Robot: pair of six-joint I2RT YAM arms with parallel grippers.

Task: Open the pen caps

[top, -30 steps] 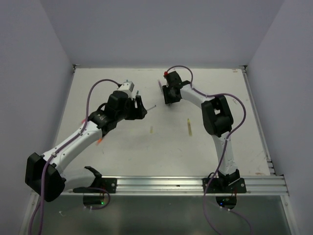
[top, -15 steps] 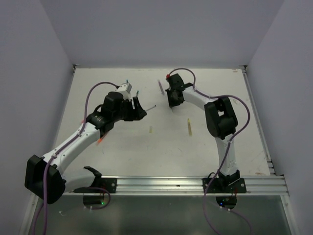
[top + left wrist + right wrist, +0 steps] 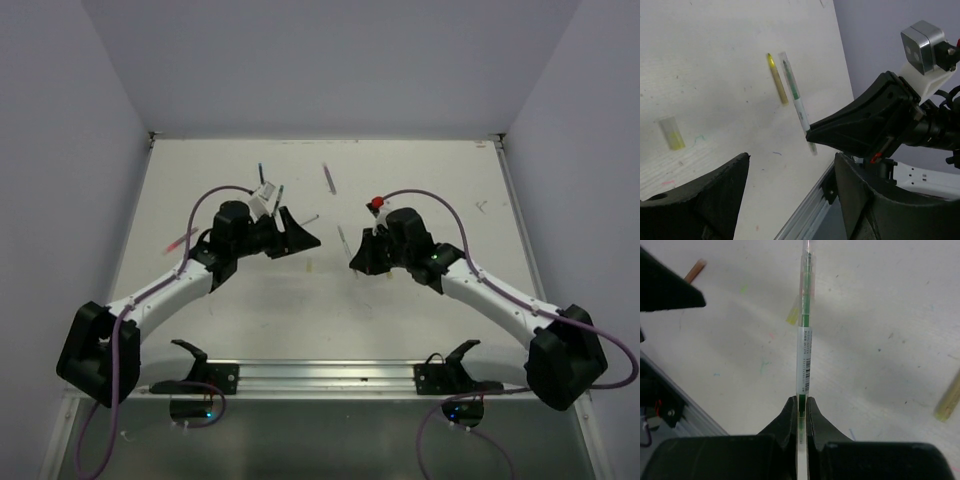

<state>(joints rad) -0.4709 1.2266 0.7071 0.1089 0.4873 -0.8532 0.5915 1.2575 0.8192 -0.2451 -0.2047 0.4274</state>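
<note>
The left arm (image 3: 160,290) lies low, its elbow swung out to the left and its forearm reaching toward the middle of the worktop (image 3: 430,180). The left claw (image 3: 302,236) points right, jaws wide apart with nothing between them. The right arm (image 3: 500,295) mirrors it, elbow out to the right. The right claw (image 3: 358,264) points left, its fingers (image 3: 788,412) pinched tight on the end of a green pen (image 3: 804,352). The two claws face each other, near but apart.
</note>
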